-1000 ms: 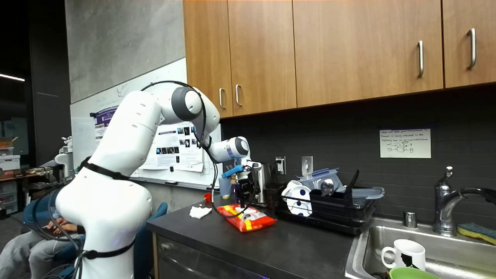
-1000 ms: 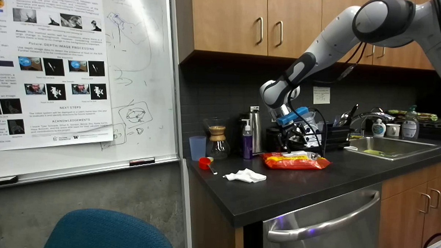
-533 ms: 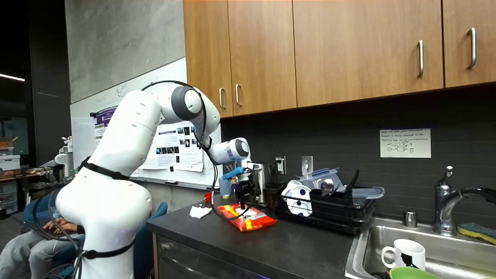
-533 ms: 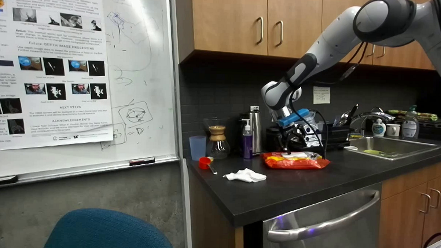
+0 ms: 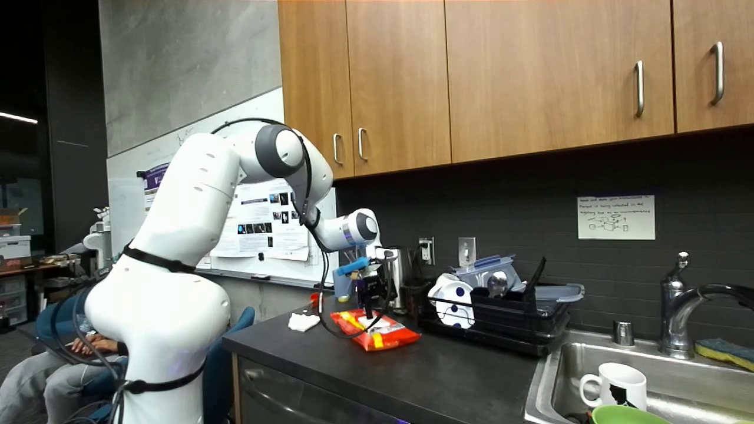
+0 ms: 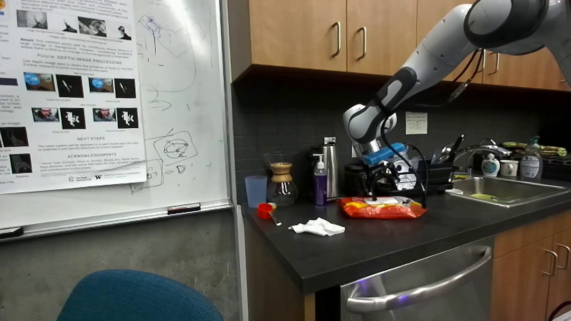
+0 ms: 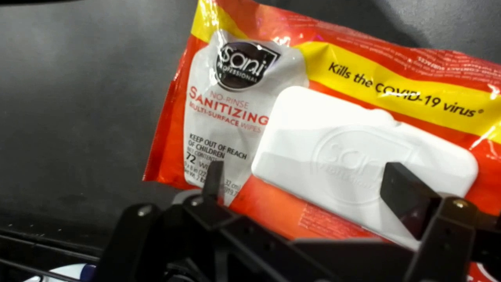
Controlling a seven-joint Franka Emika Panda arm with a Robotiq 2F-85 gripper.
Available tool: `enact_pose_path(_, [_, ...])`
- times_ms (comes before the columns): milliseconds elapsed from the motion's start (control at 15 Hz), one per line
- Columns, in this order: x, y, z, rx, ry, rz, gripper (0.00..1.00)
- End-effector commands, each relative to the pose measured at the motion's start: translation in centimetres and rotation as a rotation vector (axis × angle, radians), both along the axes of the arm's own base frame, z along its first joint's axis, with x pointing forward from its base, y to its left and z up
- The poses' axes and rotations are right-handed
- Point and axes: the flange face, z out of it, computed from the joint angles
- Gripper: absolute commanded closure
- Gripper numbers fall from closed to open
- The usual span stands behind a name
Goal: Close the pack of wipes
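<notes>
The pack of wipes [image 7: 242, 105] is red-orange with yellow bands and lies flat on the dark counter. It shows in both exterior views [image 5: 390, 340] [image 6: 383, 212]. Its white plastic lid [image 7: 332, 125] lies flat over the pack's top and looks down. Whether it is latched cannot be told. My gripper [image 7: 307, 176] is open and empty, fingers well apart above the pack. One fingertip is over the white label beside the lid, the other over the lid. In both exterior views the gripper [image 5: 369, 313] [image 6: 372, 196] points down at the pack's top, at or very near its surface.
A black dish rack [image 5: 495, 318] with dishes stands beside the pack. A crumpled white wipe [image 6: 319, 227] and a red scoop [image 6: 264, 210] lie near the counter's end. A purple bottle [image 6: 321, 183] and steel kettle [image 6: 331, 169] stand behind. The sink [image 5: 565, 359] is further along.
The arm's upper links have drawn back slightly and the wrist has shifted a little. The gripper stays over the pack. The white lid looks flatter than a second ago.
</notes>
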Motion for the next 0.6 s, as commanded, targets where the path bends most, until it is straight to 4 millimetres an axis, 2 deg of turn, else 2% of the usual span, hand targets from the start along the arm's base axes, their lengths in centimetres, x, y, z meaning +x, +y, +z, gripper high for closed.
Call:
enact_pose_path(0, [-1.4,-0.8,-1.9,-0.005,-0.011,0.011,0.0])
enact_pose_path(333, [-2.2,-1.6,-3.1,0.007,-0.018,0.005,0.0])
enact_pose_path(533, [-2.6,-1.8,-3.1,0.014,-0.03,0.007,0.0])
